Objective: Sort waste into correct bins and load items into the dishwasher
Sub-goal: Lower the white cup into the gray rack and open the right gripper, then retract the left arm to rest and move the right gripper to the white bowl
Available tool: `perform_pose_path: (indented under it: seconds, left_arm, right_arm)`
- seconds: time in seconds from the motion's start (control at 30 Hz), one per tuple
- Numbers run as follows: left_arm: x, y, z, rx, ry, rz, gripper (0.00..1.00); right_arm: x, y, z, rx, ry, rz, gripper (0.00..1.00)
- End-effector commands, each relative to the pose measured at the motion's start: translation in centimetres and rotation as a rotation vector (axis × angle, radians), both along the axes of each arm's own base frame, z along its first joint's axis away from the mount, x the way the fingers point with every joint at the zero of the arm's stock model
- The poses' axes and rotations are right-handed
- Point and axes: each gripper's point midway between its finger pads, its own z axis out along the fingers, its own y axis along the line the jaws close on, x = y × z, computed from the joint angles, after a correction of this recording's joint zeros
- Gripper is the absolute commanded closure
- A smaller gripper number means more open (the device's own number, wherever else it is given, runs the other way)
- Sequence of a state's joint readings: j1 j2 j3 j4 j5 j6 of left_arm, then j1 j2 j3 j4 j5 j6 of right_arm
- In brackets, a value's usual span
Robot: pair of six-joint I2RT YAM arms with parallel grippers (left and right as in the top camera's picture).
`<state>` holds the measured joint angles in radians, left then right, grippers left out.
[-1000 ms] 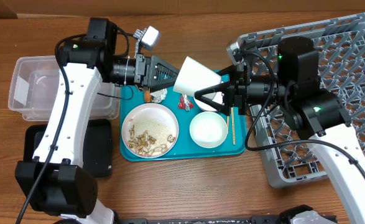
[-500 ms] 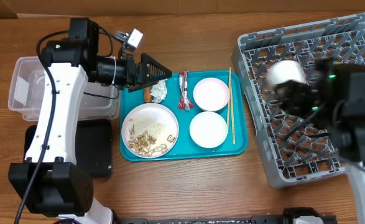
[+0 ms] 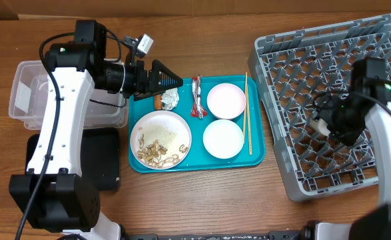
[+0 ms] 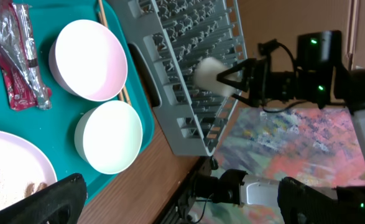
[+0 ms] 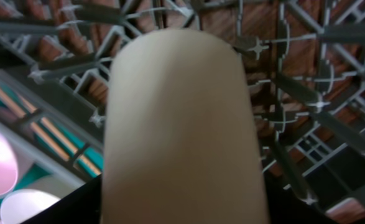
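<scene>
Letting go of a white cup at the grey dish rack (image 3: 302,60), the right end effector (image 3: 323,124) handles something likely light, stiff, slippery.

The table (image 3: 202,40) is brown wood with plain grain and a low sheen. The dish rack (image 3: 278,143) is matt grey plastic. The serving tray (image 3: 196,157) is smooth teal plastic with a slight gloss. The far bowl (image 3: 226,101), near bowl (image 3: 223,139) and plate (image 3: 182,123) are smooth, glossy white. The chopsticks (image 3: 248,113) are pale bare wood. The foil ball (image 3: 169,99) is crinkled, shiny metal foil. The wrapper (image 3: 196,97) is glossy red-and-silver film. The tub (image 3: 22,73) is clear plastic and the black tray (image 3: 105,160) is matt. The off-white rounded object (image 5: 182,124) looks smooth and matt, but it is blurred.
</scene>
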<state>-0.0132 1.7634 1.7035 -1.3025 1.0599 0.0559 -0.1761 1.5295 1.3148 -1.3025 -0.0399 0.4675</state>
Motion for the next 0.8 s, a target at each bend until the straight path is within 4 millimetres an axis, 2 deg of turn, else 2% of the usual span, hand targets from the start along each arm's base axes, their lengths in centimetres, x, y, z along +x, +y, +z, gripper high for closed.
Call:
perform_pose_path:
  seconds: [0.0,0.1,0.27,0.47,0.6,0.67,0.77]
  left_arm:
    - [0.1,0.3,0.2,0.032,-0.036,-0.003,0.00]
    - [0.1,0.3,0.0,0.048,-0.036,-0.003,0.00]
    - [-0.4,-1.1,-0.7,0.101,-0.086,-0.066,0.01]
    - [-1.0,-3.0,-4.3,0.392,-0.096,-0.104,0.00]
    - [-0.8,-2.8,-6.4,0.630,-0.113,-0.058,0.07]
    - [-0.8,-3.2,-7.0,0.698,-0.127,-0.049,0.14]
    - [-0.9,-3.9,-8.3,0.803,-0.139,-0.049,0.16]
  right_arm:
    - [0.5,0.2,-1.0,0.020,0.039,-0.005,0.13]
    - [0.8,1.0,-1.0,0.069,0.032,0.003,0.11]
    - [2.2,1.3,2.0,0.066,-0.062,0.039,0.11]
    - [3.5,3.0,7.0,0.042,-0.244,0.114,0.10]
    - [3.7,3.9,9.6,0.025,-0.363,0.190,0.11]
    - [3.8,4.3,10.6,0.018,-0.408,0.203,0.11]
    - [3.8,4.7,11.7,0.013,-0.455,0.219,0.10]
